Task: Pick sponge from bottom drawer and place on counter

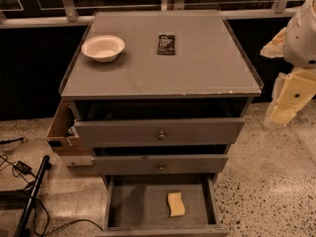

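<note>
The pale yellow sponge (pixel 176 204) lies flat on the floor of the open bottom drawer (pixel 128 209), right of its middle and near the front. The counter (pixel 197 68) is the grey cabinet top above it. My gripper (pixel 282 113) hangs at the end of the cream arm at the right edge of the view. It is beside the cabinet's right side and higher than the counter, well above and to the right of the sponge. It holds nothing that I can see.
A white bowl (pixel 103 48) and a black packet (pixel 166 44) sit on the back of the counter. Two knobbed drawers (pixel 161 135) are slightly open above the bottom drawer. Cables and a black bar (pixel 30 196) lie on the floor at the left.
</note>
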